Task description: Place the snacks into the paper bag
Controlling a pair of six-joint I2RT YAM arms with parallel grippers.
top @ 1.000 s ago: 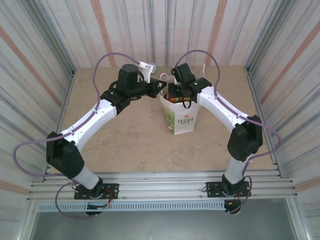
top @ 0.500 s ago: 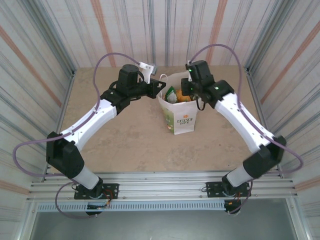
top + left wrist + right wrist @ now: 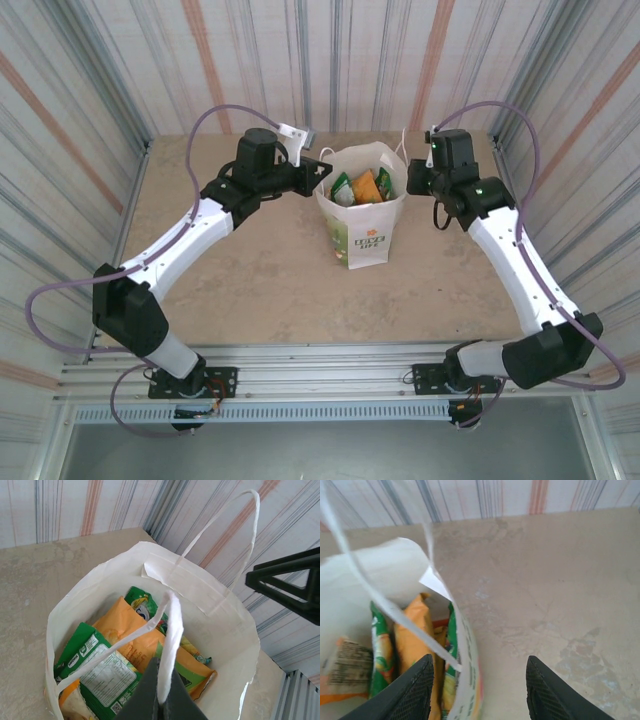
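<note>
Seemingly to hold it open, the left gripper pinches a handle of the paper bag, snacks stacked below, while the right gripper hangs half-open, empty, beside its rim.

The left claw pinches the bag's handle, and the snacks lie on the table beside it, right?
No: the snacks sit inside the paper bag, not beside it, as the left wrist view shows. The left gripper does pinch the handle.
</note>
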